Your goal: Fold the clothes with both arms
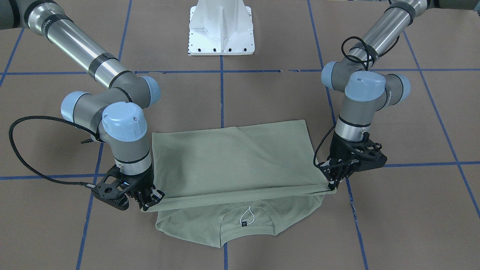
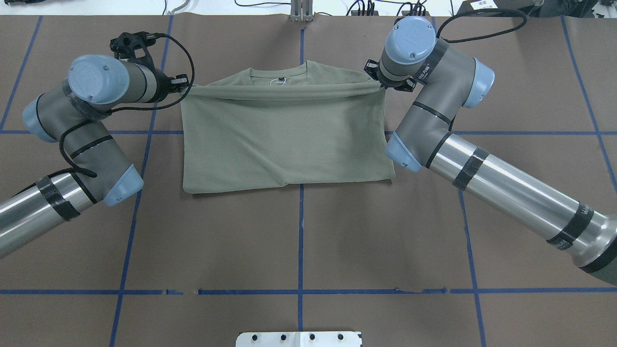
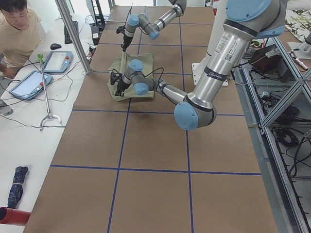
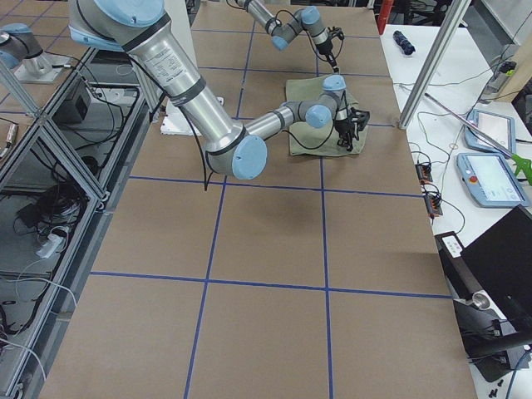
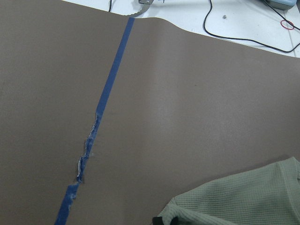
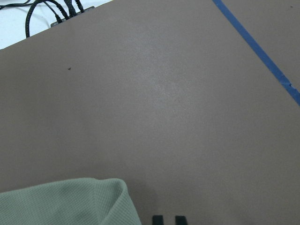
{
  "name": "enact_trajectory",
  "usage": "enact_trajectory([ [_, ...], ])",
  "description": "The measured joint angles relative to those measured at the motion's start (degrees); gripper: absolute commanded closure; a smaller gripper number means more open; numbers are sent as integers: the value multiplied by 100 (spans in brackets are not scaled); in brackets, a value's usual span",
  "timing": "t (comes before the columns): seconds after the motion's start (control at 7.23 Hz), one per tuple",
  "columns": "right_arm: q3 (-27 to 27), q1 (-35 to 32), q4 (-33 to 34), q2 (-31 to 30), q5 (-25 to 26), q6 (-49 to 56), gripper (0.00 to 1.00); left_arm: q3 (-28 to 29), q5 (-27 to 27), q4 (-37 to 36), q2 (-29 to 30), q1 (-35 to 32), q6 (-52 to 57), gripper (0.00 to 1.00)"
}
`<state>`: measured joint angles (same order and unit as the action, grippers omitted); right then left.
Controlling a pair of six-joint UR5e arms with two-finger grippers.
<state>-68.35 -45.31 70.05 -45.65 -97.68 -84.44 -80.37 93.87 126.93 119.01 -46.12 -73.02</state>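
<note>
The pale green shirt (image 1: 232,157) (image 2: 284,135) lies on the brown table, its lower half folded over toward the collar (image 1: 245,221) (image 2: 279,77). The folded edge is stretched taut between both grippers, just short of the collar. My left gripper (image 1: 333,184) (image 2: 185,87) is shut on one corner of that edge. My right gripper (image 1: 150,202) (image 2: 381,85) is shut on the other corner. Each wrist view shows only a bit of green cloth: the shirt (image 5: 243,197) low right in the left one, the shirt (image 6: 61,201) low left in the right one.
The white pedestal base (image 1: 221,28) (image 2: 299,339) stands on the robot's side of the table. Blue tape lines (image 2: 301,231) grid the brown surface. A person (image 3: 14,29) sits beyond the far edge by tablets (image 3: 29,82) (image 4: 490,179) and cables.
</note>
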Motion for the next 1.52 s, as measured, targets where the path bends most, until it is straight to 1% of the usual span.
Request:
enact_trajectory([
  [0.14, 7, -13, -2, 23, 2, 25, 0, 2, 4, 80, 0, -16, 4, 47],
  [0.41, -61, -49, -36, 42, -13, 27, 0, -16, 63, 280, 4, -51, -7, 47],
  [0.55, -261, -73, -95, -17, -95, -5, 0, -77, 210, 482, 10, -110, -99, 48],
  [0.69, -691, -26, -131, -285, -202, -91, 0, -208, 428, 653, 17, -162, -323, 51],
  [0.83, -1277, 143, -151, -712, -242, -274, 0, -356, 580, 736, 25, -183, -520, 58],
  [0.97, -1825, 367, -161, -1128, -236, -532, 0, -471, 644, 769, 35, -184, -590, 49],
  [1.11, -2266, 566, -165, -1515, -227, -817, 0, -586, 666, 775, 37, -189, -610, 9],
  [1.24, -2614, 753, -166, -1873, -218, -1146, 2, -688, 671, 771, 24, -190, -617, 0],
  [1.38, -2818, 938, -167, -2096, -169, -1503, 11, -738, 668, 759, 6, -189, -616, 0],
  [1.52, -2890, 1127, -165, -2185, -42, -1779, 33, -749, 661, 744, -8, -187, -612, 0],
])
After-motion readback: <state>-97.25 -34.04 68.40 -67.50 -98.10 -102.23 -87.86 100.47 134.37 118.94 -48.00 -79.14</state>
